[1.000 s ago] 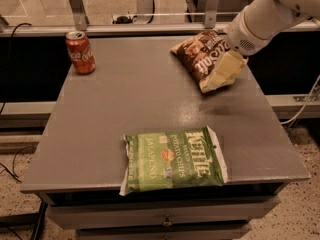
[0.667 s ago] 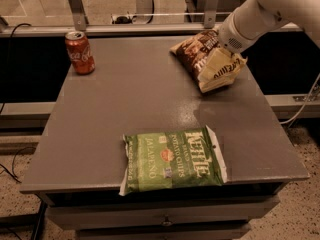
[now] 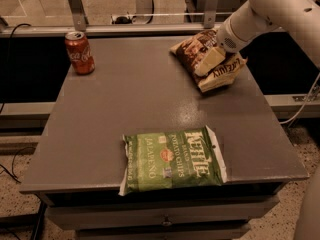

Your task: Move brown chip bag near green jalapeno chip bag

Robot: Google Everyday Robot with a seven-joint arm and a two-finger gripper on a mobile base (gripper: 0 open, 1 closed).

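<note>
A red soda can (image 3: 79, 53) stands upright at the far left corner of the grey flat-topped table (image 3: 125, 99), well apart from both bags. Between the crinkly dark brown chip bag (image 3: 189, 51) at the far right and the flat green jalapeno chip bag (image 3: 172, 159) at the near edge lies only bare tabletop. The green bag lies flat with its white lettering facing up, and its near left corner slightly overhangs the table edge.

The white robot arm (image 3: 260, 14) enters from the upper right and is cut off by the frame. It covers part of the brown bag's middle, so only some of that bag's white lettering and its tan-yellow end can be seen. A metal rail and dark cables run behind and to the left of the table.

The pale end effector (image 3: 210, 61) rests against the brown bag's upper face near its tan end. Whether it is spread or pinching the bag cannot be told.
</note>
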